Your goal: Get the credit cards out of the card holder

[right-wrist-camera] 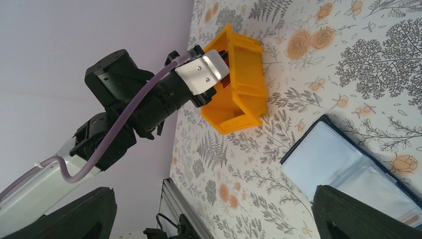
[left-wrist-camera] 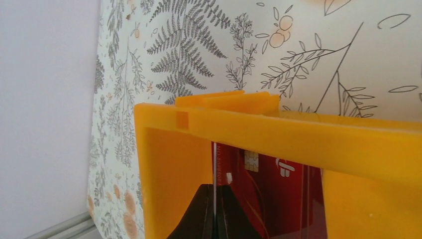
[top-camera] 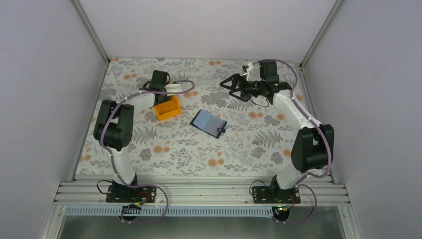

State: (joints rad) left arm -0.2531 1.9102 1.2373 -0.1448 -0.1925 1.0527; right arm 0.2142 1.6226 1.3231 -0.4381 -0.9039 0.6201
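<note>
The blue card holder [top-camera: 208, 123] lies open on the flowered table, its clear pockets showing; it also shows in the right wrist view [right-wrist-camera: 343, 164]. My left gripper [left-wrist-camera: 215, 214] reaches down into the orange tray [top-camera: 167, 108] and is shut on the edge of a thin card [left-wrist-camera: 215, 169]. This is a red credit card [left-wrist-camera: 278, 194] with a chip, held inside the tray between the fingers. My right gripper [top-camera: 230, 84] is open and empty, held above the far right of the table, apart from the card holder.
The orange tray's near wall [left-wrist-camera: 308, 139] crosses the left wrist view just above the fingers. White enclosure walls stand on both sides and at the back. An aluminium rail [top-camera: 199, 191] runs along the near edge by the arm bases.
</note>
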